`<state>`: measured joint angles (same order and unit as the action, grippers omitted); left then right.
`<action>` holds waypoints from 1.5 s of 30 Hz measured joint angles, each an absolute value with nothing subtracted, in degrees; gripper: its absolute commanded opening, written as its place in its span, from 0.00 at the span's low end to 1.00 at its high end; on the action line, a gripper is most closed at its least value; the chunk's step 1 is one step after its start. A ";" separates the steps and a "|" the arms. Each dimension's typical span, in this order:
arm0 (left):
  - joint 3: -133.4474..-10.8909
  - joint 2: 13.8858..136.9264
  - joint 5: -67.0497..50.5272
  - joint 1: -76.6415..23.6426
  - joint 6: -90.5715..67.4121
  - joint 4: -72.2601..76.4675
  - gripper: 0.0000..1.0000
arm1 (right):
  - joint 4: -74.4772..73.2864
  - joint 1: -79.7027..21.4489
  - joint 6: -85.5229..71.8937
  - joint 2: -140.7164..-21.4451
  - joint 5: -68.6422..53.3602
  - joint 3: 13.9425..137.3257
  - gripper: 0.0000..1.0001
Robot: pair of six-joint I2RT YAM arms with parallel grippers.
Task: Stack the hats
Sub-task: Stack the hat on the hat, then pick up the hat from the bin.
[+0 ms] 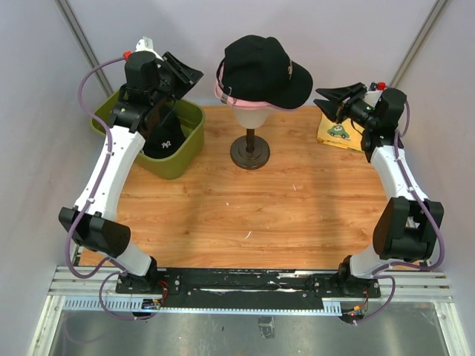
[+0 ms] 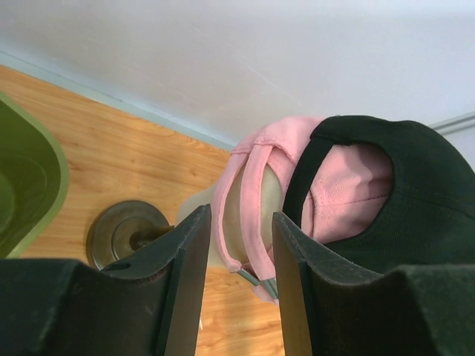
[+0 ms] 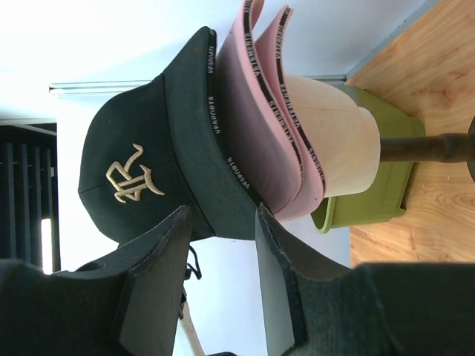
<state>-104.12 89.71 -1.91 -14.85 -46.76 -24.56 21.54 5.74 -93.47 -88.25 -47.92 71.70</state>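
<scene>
Over wooden table [image 1: 297, 215], black cap [image 1: 256, 67] atop pink cap [image 1: 220, 90], brim rightward

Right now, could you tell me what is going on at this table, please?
Two robot arms are stacking caps on a mannequin head. A black cap sits over a pink cap on the head. The left gripper and right gripper hover open on either side of it, holding nothing. A second black cap lies in the green bin under the left arm, not yet stacked.
</scene>
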 measured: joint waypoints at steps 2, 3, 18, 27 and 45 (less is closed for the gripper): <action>-104.03 89.25 -1.32 -14.85 -46.76 -24.51 0.44 | 21.19 6.02 -92.73 -87.70 -47.88 71.70 0.41; -103.77 88.86 -0.99 -14.85 -46.76 -24.40 0.44 | 21.04 6.04 -92.40 -87.48 -47.72 71.70 0.42; -97.45 82.43 1.30 -13.96 -45.71 -21.23 0.52 | 13.34 6.04 -84.58 -84.07 -45.91 72.82 0.43; -93.43 85.19 -10.39 -11.27 -48.86 -6.37 0.52 | 11.44 6.04 -80.60 -82.76 -45.54 72.97 0.43; -101.91 95.02 -20.69 -11.20 -46.68 -1.50 0.50 | 8.21 6.02 -76.62 -84.07 -44.05 80.14 0.44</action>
<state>-101.91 95.02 -20.69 -11.20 -46.68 -1.50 8.21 6.02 -76.62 -84.07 -44.05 80.14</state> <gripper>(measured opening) 0.498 0.435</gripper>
